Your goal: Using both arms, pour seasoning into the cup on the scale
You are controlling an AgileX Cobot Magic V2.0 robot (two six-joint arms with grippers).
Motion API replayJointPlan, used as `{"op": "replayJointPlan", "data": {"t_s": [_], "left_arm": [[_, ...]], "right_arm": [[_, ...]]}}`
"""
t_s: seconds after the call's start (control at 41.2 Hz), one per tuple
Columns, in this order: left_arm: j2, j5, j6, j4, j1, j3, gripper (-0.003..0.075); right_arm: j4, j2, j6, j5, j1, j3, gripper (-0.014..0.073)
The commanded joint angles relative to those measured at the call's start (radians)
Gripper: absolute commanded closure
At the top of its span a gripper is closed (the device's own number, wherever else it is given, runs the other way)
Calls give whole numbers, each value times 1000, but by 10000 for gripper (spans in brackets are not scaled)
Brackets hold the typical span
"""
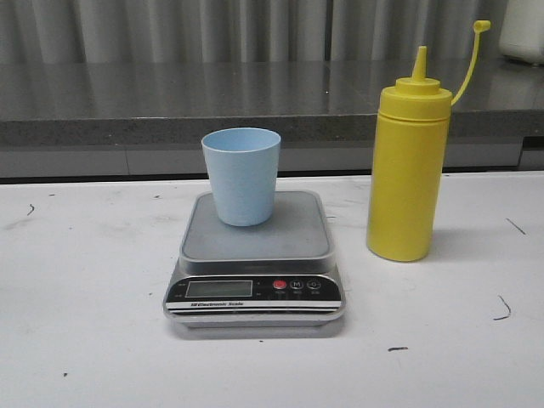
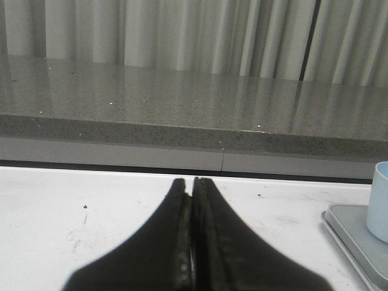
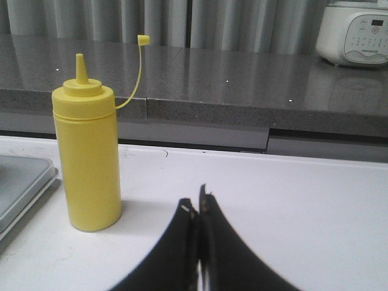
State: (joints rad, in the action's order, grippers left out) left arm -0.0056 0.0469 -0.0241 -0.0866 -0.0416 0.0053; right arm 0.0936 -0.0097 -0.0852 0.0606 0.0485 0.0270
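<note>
The pale blue cup [image 1: 241,174] stands upright on the grey platform of the scale [image 1: 255,246] at the table's middle. The yellow seasoning bottle [image 1: 408,170] stands upright to the right of the scale, its cap hanging off on its strap. Neither arm shows in the front view. My left gripper [image 2: 190,182] is shut and empty, well above the table, with the cup [image 2: 379,200] and the scale [image 2: 354,233] off to one side. My right gripper [image 3: 196,197] is shut and empty, with the bottle [image 3: 86,163] standing apart from it and a corner of the scale [image 3: 24,182] beyond.
A dark grey stone counter [image 1: 255,98] runs behind the white table [image 1: 85,280], with curtains behind it. A white appliance [image 3: 354,33] sits on the counter at the far right. Small dark marks dot the table top.
</note>
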Motion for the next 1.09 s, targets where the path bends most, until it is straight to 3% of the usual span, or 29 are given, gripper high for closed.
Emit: {"op": "replayJointPlan", "data": {"t_s": [0.0, 0.194, 1.067], "left_arm": [[-15, -78, 0, 0, 0, 23, 740], [-15, -78, 0, 0, 0, 23, 740], [-15, -78, 0, 0, 0, 23, 740]], "right_arm": [[3, -18, -10, -87, -7, -6, 710], [-15, -18, 50, -83, -7, -6, 710], [-15, -17, 50, -82, -7, -6, 710]]}}
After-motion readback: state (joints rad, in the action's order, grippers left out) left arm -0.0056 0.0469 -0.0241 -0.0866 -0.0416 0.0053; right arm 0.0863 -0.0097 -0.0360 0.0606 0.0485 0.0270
